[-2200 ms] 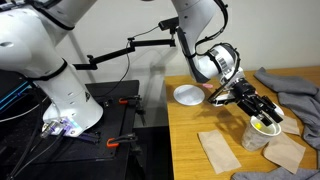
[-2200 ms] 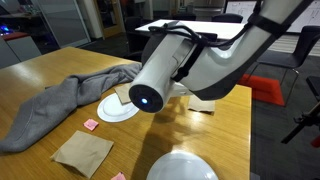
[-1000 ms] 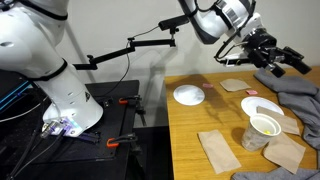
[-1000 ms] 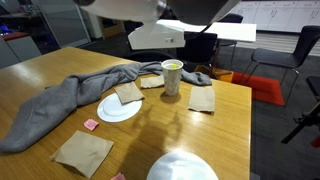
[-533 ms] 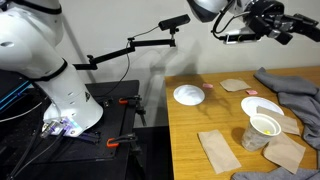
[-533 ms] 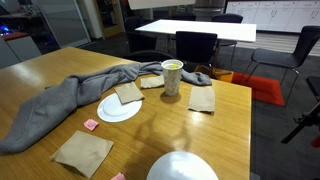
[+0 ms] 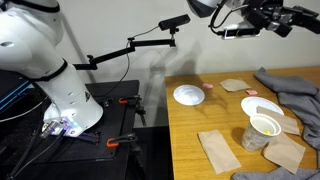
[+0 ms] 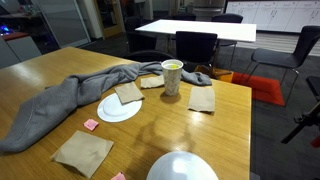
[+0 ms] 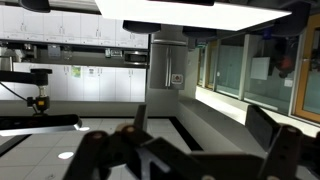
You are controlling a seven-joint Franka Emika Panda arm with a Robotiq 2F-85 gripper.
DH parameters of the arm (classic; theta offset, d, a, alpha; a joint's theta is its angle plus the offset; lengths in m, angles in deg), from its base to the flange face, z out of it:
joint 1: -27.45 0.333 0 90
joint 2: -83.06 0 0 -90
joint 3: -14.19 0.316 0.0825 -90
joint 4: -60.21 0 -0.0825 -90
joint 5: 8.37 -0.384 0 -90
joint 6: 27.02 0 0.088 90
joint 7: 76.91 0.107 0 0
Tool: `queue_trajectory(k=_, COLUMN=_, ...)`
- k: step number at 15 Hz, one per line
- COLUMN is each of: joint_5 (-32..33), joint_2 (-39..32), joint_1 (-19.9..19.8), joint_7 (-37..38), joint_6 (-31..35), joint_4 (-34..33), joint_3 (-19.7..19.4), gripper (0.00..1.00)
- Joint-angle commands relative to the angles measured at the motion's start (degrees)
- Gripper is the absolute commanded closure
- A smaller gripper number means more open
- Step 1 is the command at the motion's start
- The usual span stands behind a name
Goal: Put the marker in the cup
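Overhead, the gripper (image 7: 288, 17) is held high above the wooden table (image 7: 188, 122); its jaws appear spread and empty, though dimly seen. The thin yellow marker (image 8: 172, 66) is lodged inside the round white paper cup (image 8: 172, 81).

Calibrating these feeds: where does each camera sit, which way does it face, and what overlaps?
Exterior view: beside the table, facing the robot's base and the tabletop; the raised gripper shows at top.
Exterior view: raised above the table's edge, facing the cup and the meeting room; no robot visible.
Wrist view: held high, looking level across the room; the gripper's dark fingers fill the bottom.
Both exterior views share the cup, plate and grey cloth.
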Motion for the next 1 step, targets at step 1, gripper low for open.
queue_trajectory(k=1, joint_5=0.0, joint_2=-0.1, joint_1=-0.2, joint_7=0.0, joint_6=-0.2, joint_4=-0.2, joint_3=0.4, gripper=0.0)
